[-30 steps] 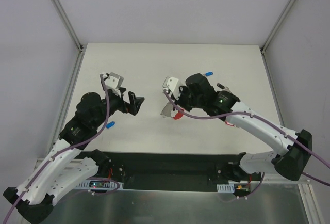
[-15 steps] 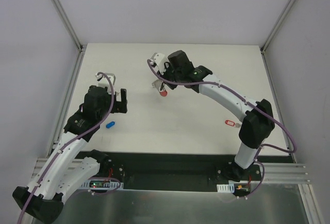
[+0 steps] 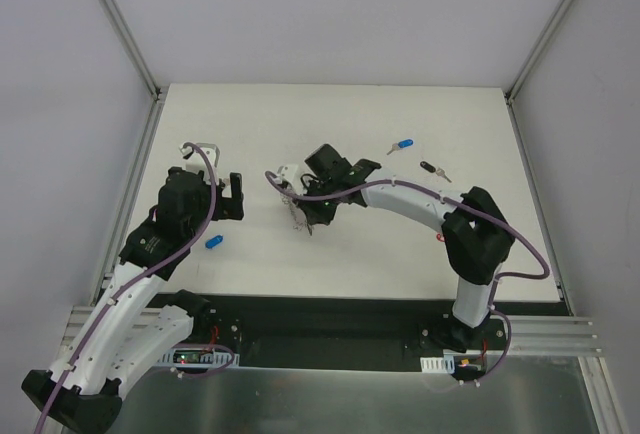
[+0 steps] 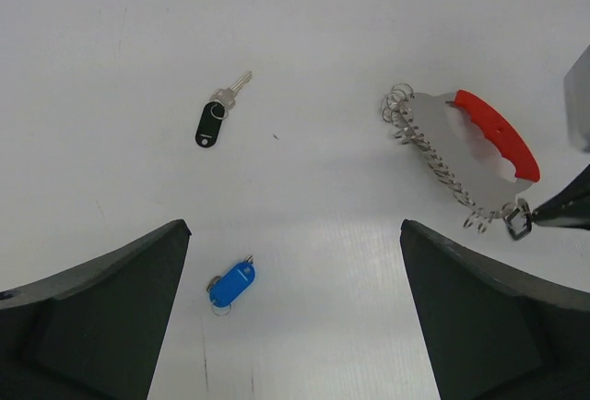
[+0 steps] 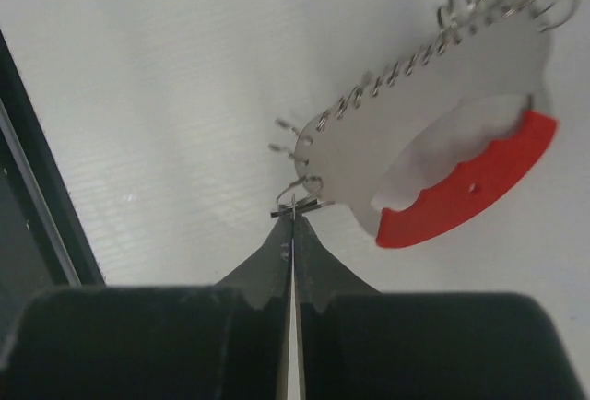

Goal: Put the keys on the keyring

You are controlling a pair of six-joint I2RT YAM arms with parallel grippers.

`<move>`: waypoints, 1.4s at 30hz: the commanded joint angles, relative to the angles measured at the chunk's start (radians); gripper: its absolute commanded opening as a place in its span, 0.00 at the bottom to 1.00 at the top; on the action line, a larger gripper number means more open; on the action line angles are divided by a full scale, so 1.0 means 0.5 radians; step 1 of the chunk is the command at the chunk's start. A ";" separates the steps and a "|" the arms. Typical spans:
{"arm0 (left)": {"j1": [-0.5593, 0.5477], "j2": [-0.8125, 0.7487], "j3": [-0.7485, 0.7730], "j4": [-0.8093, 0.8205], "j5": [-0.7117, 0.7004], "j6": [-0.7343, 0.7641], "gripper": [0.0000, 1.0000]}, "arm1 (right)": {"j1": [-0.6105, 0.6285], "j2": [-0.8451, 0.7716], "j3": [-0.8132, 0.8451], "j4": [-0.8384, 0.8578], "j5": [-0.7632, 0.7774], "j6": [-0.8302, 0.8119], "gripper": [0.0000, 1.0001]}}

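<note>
While both arms reach out over the white desk [image 3: 330, 114], I see my left hand [image 3: 237, 196] left of centre in the overhead view. Its two dark fingers are spread wide with nothing between them. My right hand [image 5: 293, 217] sits at the middle of that view, its black fingers pressed together and pinching one small wire loop at the end of the keyring [image 5: 433, 137]. The keyring is a flat silver metal piece edged with a row of wire loops, with a curved red plastic segment along one side. In the left wrist view it fills the right side, and I cannot tell whether it rests flat on the desk.

Well apart from it, upper left in that view, lies a small silver key with a black oblong tag [image 4: 214, 119]. A small silver key with a blue tag [image 4: 230, 285] lies at lower centre. Overhead, the same blue-tagged key [image 3: 211, 243] lies just beside my left arm at lower left.
</note>
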 commanded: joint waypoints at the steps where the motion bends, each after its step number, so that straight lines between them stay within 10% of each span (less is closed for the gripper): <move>1: 0.015 -0.026 -0.011 0.022 -0.021 0.031 0.99 | 0.014 0.010 -0.151 -0.079 -0.089 -0.002 0.01; 19: 0.015 0.008 -0.014 0.022 0.031 0.037 0.99 | -0.142 -0.002 -0.238 -0.370 0.300 0.022 0.04; 31: 0.015 0.029 -0.008 0.022 0.068 0.028 0.99 | -0.112 -0.588 -0.572 0.074 0.871 0.810 0.57; 42: 0.018 0.038 -0.014 0.022 0.080 0.028 0.99 | 0.164 -0.549 -0.750 0.495 1.362 1.666 0.54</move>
